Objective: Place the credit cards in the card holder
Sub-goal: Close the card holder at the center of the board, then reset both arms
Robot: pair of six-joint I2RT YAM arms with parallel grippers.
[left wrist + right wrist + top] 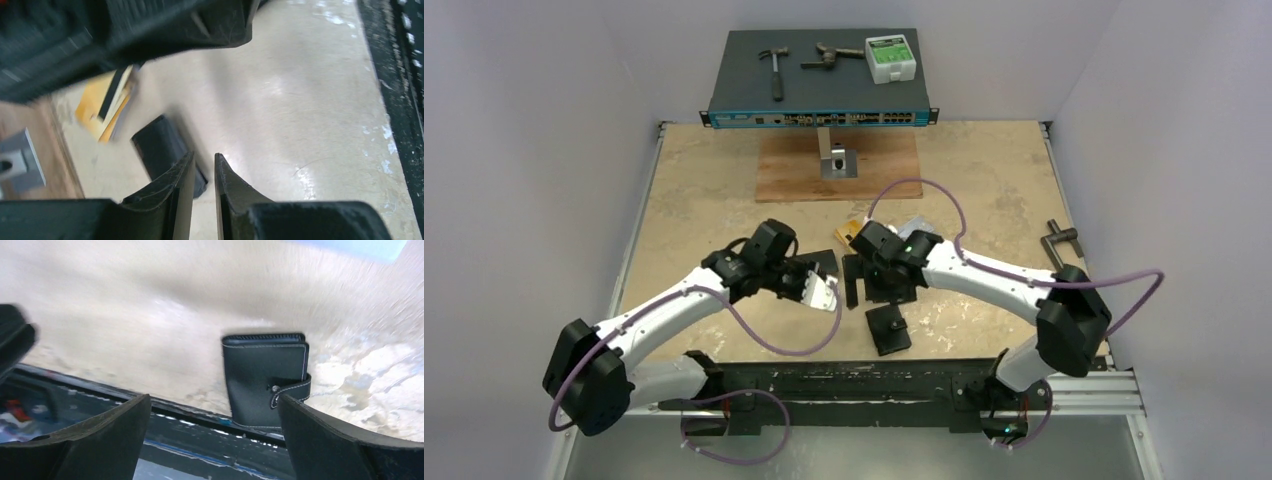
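The card holder (pixel 888 329), a shut black wallet with a snap tab, lies near the front rail; it also shows in the right wrist view (pixel 262 380). My right gripper (pixel 887 287) (pixel 214 396) hangs wide open and empty just behind it. My left gripper (pixel 817 289) (pixel 204 156) has its jaws nearly together, and it hangs empty above the table. A gold-orange card (pixel 848 232) (pixel 95 107) and a silver-grey card (pixel 921 227) lie behind the right gripper.
A plain black pouch (pixel 824 262) (pixel 160 147) lies by the left gripper. At the back are a wooden board (pixel 784 170) and a network switch (pixel 819 95) carrying tools. A metal handle (pixel 1059 240) lies at right; a black rail (pixel 874 380) runs along the front.
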